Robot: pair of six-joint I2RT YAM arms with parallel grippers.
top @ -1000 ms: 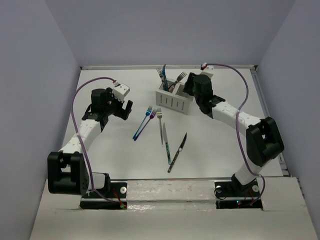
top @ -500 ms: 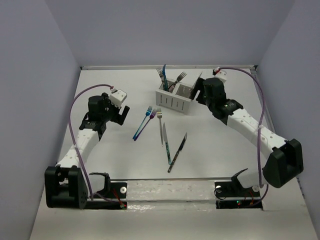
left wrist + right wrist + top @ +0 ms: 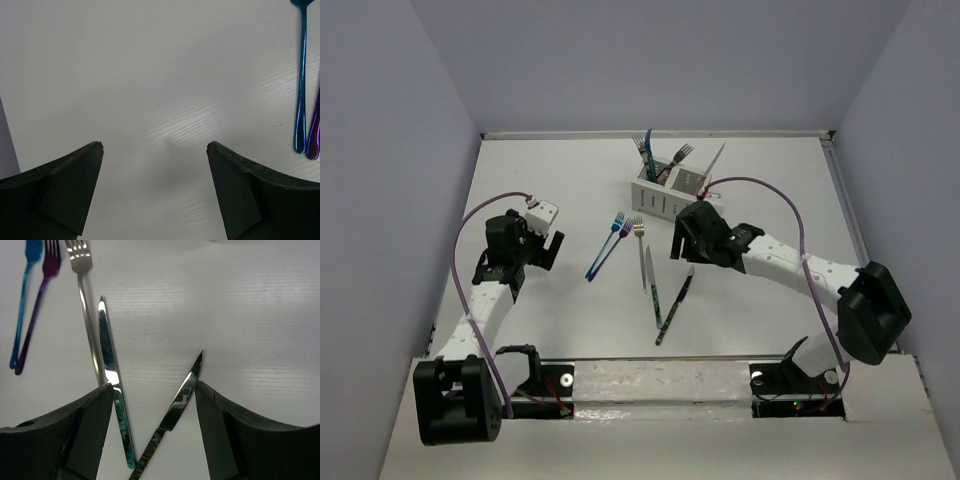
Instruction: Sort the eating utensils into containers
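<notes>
The right gripper (image 3: 153, 390) is hovering open above two knives (image 3: 106, 347) lying in front of the caddy (image 3: 668, 200); the left gripper (image 3: 155, 147), likewise open, is hanging well left of it; seemingly several forks (image 3: 682, 152) are standing inside

top external: looks down and forward from high behind both arm bases, far off, takes in the whole table (image 3: 770, 200) | left wrist: faces down, close to the tabletop, framed by own fingers (image 3: 60, 185) | right wrist: faces down, close, nearer the middle | shared: blue fork (image 3: 21, 310) and purple fork (image 3: 36, 315) show in all three
</notes>
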